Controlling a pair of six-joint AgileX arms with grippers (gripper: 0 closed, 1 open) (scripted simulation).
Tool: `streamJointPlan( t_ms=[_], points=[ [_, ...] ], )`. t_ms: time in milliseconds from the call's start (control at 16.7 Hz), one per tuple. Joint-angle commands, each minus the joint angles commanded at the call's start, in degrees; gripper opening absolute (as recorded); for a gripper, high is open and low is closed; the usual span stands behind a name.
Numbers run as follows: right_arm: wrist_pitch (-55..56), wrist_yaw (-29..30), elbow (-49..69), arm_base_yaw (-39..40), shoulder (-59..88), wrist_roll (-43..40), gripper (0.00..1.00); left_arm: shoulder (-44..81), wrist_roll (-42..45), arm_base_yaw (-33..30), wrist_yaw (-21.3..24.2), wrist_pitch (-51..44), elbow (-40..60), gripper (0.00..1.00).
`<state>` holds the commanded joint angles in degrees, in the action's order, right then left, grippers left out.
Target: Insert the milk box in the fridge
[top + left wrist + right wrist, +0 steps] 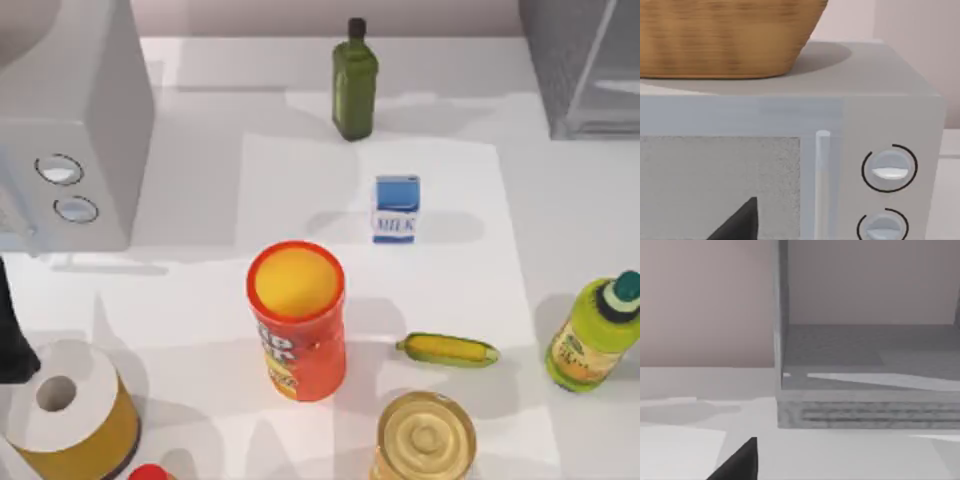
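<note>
Top view, left to right. At the upper left stood the pale grey appliance [70,130] with two round dials; your left wrist camera faced its front, with a wicker basket [725,37] sitting on top of it. Part of your left arm [12,330] showed as a dark shape at the left edge, beside a paper roll [65,400] on a yellow holder. From the dark tip of the left gripper [740,222] low in the left wrist view, you could not tell whether it was released or clenched.

Centre frame: the orange chip can [297,320] stood upright, the green bottle [354,80] stood above it near the far edge, and a closed gold-coloured tin can [425,437] sat at the bottom.

The milk box [397,208] stood upright just right of centre on the table [200,200], untouched, well apart from both arms. A corn cob [448,349] lay below it.

Right side: a yellow-green bottle [592,335] at the edge, and the fridge [585,65] in the upper right corner. Your right wrist camera looked at its front, a shelf visible inside. The right gripper [740,462] gave the same dark tip: cannot tell its state.

Judgement: nothing done. Reach, grasp, carry and placement all remained.
</note>
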<state>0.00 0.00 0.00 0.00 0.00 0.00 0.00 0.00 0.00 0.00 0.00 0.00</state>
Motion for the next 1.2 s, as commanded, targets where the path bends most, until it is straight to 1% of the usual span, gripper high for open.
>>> streamJointPlan(
  t_ms=[240, 480, 720, 1200],
  points=[
    [0.6, 0.76, 0.59, 0.68, 1.72, 0.15, 1.0, 0.0, 0.0, 0.0, 0.0, 0.0, 0.0, 1.0],
    [5.17, 5.04, 5.12, 4.65, 12.29, 1.47, 1.0, 0.0, 0.0, 0.0, 0.0, 0.0, 0.0, 1.0],
    [13.39, 11.69, 13.28, 11.58, 31.51, 3.99, 1.0, 0.0, 0.0, 0.0, 0.0, 0.0, 0.0, 1.0],
    [31.87, 27.54, 31.58, 28.54, 78.12, 9.71, 1.0, 0.0, 0.0, 0.0, 0.0, 0.0, 0.0, 1.0]
  ],
)
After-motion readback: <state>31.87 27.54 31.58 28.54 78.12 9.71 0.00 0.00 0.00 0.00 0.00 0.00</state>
